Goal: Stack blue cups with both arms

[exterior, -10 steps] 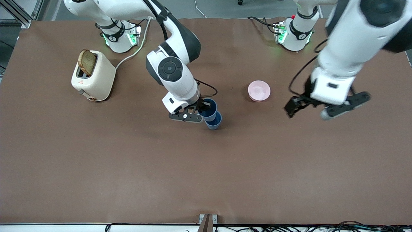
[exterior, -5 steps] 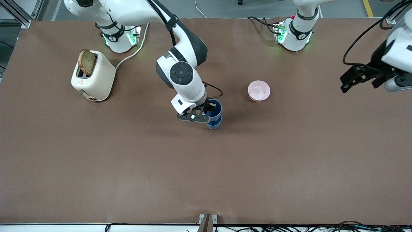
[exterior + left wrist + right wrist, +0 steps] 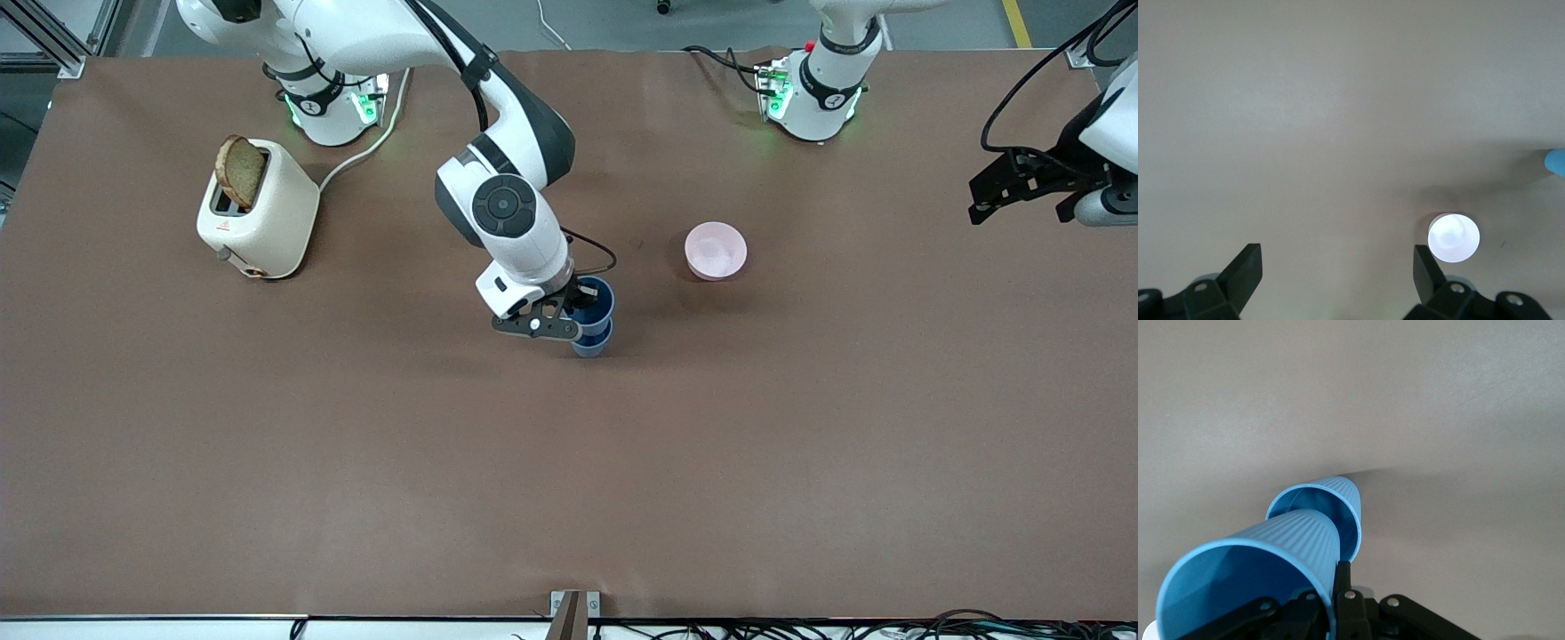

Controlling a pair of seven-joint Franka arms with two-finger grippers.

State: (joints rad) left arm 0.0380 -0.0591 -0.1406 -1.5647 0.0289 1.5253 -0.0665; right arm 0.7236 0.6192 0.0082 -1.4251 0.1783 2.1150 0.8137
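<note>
The right gripper (image 3: 578, 311) pinched the upper blue cup (image 3: 594, 302) into the lower cup (image 3: 1328, 510) mid-table, while the left gripper (image 3: 1335, 277) gaped over the table's edge (image 3: 1022, 116).

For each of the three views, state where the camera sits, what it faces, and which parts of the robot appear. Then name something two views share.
Front view: high across the table, facing both bases; shows the right gripper holding the upper cup in the lower cup, and the left gripper open over the left arm's end of the table.
Left wrist view: looks down past its open fingers at the pink bowl.
Right wrist view: looks along its fingers at both cups.
Shared: the bowl shows in the front and left wrist views.
</note>
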